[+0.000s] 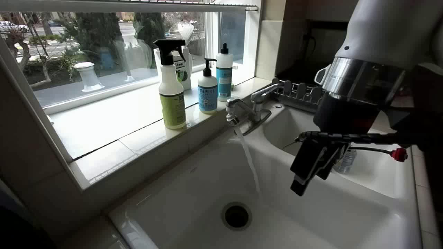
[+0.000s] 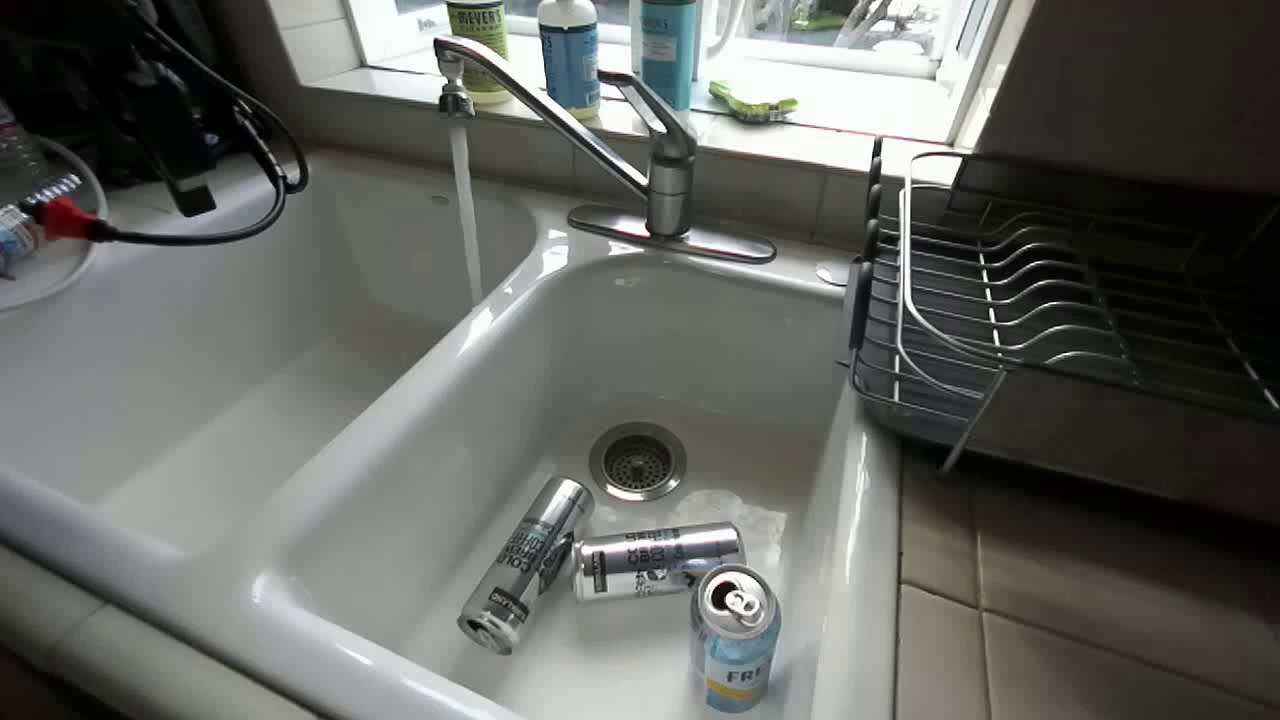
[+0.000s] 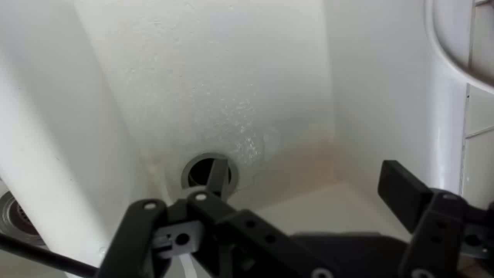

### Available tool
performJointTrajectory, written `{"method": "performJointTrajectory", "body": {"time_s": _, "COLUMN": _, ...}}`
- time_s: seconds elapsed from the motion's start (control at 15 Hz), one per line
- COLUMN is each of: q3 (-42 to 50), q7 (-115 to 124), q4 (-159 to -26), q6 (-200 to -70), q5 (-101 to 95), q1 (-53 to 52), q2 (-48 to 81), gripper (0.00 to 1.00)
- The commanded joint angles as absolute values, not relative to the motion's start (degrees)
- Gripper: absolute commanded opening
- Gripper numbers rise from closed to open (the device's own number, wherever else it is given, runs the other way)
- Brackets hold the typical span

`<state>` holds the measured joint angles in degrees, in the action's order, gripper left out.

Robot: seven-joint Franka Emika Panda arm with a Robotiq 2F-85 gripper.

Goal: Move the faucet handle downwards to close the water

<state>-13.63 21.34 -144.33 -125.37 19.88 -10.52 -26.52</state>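
Okay, your gripper (image 3: 305,170) over the sink (image 1: 193,183), jaws spread apart, faucet handle (image 2: 655,106) tilted up, water (image 2: 465,205) running from spout (image 2: 555,118).

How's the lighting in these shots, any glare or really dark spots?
In an exterior view the sill is washed nearly white, the lower left corner almost black; in an exterior view the right side of the rack fades into shadow; in the wrist view the fingers stand dark against the pale sink.

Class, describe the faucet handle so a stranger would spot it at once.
Find the white double sink below the window. At its back stands a chrome faucet. The faucet handle is the short lever on top; the longer spout branches off lower and pours the water.
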Motion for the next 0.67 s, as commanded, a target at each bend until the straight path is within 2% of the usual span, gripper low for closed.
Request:
{"method": "performJointTrajectory", "body": {"time_s": 0.0, "q3": -13.48, "q7": 21.41, "q4": -144.25, "q6": -125.26, "q5": 19.77, "q1": -10.65, "q2": -26.51, "gripper": 1.0}}
{"method": "performJointTrajectory", "body": {"time_s": 0.4, "q3": -13.48, "q7": 21.41, "q4": -144.25, "q6": -125.26, "q5": 19.77, "q1": -10.65, "q2": -26.51, "gripper": 1.0}}
{"method": "performJointTrajectory", "body": {"time_s": 0.6, "q3": -15.33, "q7": 24.35, "q4": -144.21, "q6": -125.84, "q5": 12.46, "q1": -7.98, "q2": -29.55, "gripper": 1.0}}
